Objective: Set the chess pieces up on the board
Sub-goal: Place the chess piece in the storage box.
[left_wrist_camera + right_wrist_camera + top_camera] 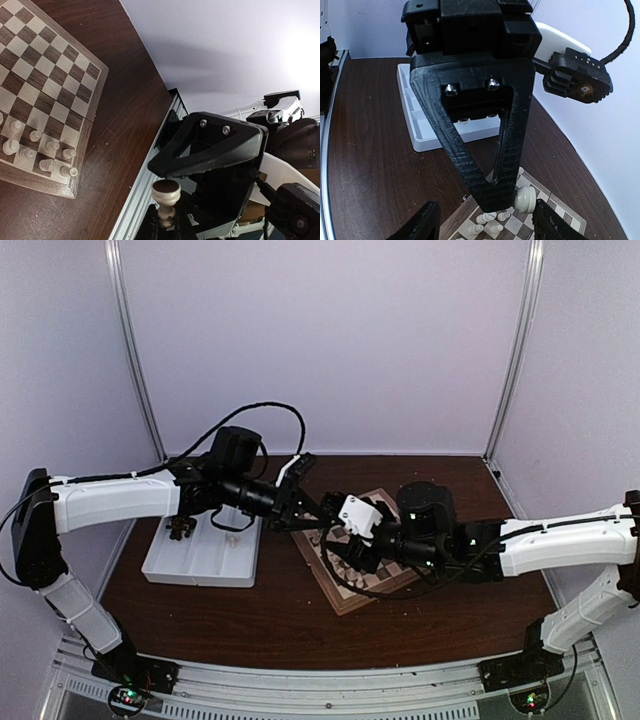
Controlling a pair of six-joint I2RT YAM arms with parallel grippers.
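From above, we see both arms meet over the checkered wooden chessboard [345,592] on the dark worktop [250,630]. In the left wrist view, the left jaws are clamped on a cream-white turned chess piece [166,192] (probably light, slick, easily dropped). In the right wrist view, the right jaws stand apart near it; we would pinch its free end.

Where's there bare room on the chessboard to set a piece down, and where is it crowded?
Free: the board squares beyond the cream pieces, all bare in the left wrist view, and the table strip between board and metal rail. Crowded: the corner holding those pieces, and where the left gripper, shut on a cream piece, meets the open right gripper.
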